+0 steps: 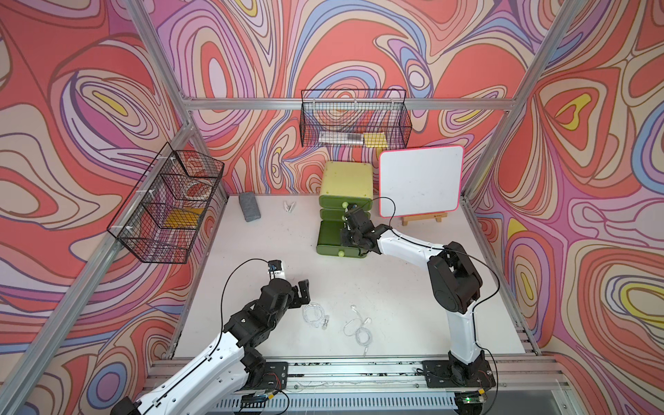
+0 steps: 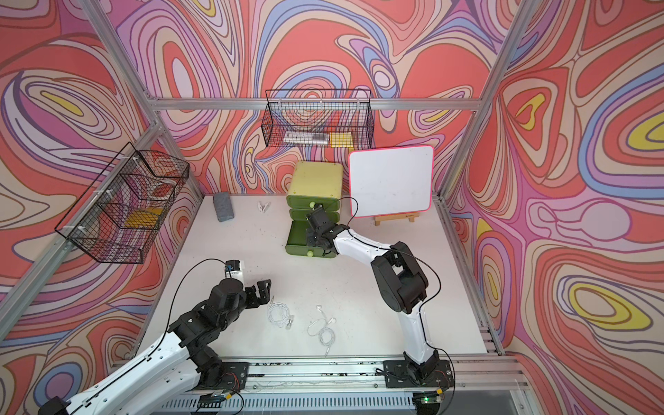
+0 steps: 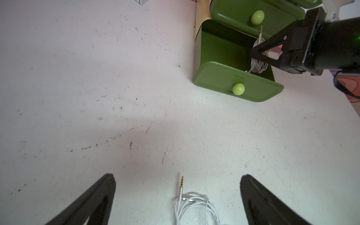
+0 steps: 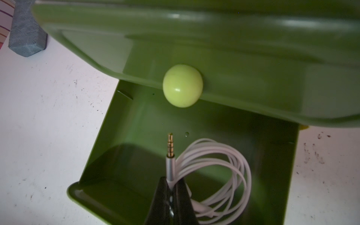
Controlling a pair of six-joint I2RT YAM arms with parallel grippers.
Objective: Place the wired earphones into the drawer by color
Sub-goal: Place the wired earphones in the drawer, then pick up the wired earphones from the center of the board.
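Squarely over open drawer [image 3: 214,78] — white earphones [image 3: 257,67]

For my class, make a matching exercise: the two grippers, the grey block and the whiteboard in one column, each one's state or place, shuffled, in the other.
1 right gripper
2 left gripper
3 grey block
4 whiteboard

A propped on a wooden easel
B open, by loose white earphones on the table
C shut on coiled white earphones over the open bottom drawer
D lying near the table's back edge

Pairs: 1-C, 2-B, 3-D, 4-A

white-shelled arms [image 1: 399,244] carry black joints [image 1: 454,284] and thin black cables [image 1: 224,293]
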